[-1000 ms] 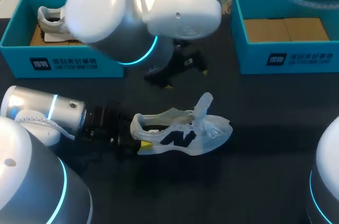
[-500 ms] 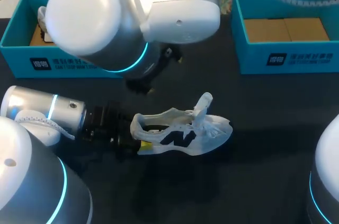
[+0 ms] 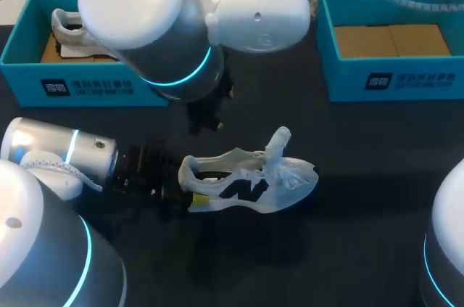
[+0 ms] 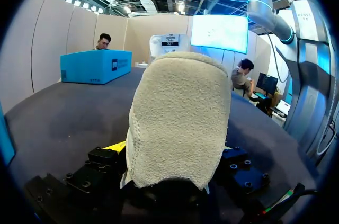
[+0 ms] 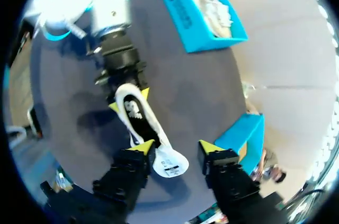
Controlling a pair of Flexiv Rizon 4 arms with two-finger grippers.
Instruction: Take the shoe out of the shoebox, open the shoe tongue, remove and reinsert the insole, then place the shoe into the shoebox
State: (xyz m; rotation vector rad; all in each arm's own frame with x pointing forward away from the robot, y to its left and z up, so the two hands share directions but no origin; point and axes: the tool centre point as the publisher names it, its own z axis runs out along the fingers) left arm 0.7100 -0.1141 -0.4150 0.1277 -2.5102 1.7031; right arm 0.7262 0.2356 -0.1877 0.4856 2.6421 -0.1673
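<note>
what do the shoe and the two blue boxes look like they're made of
Shoe: pale, matte, mesh-like fabric upper; in the left wrist view its heel looks fuzzy, like suede or terry cloth. Left box and right box: probably cardboard, with matte blue printed walls and a plain brown floor showing inside.

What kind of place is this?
Probably a robot lab or test bench: the left pincer grips a white shoe on a dark table, near two blue shoeboxes.

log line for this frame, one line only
left hand: shut on shoe heel | right hand: open, above shoe | shoe: on table, tongue raised
</note>
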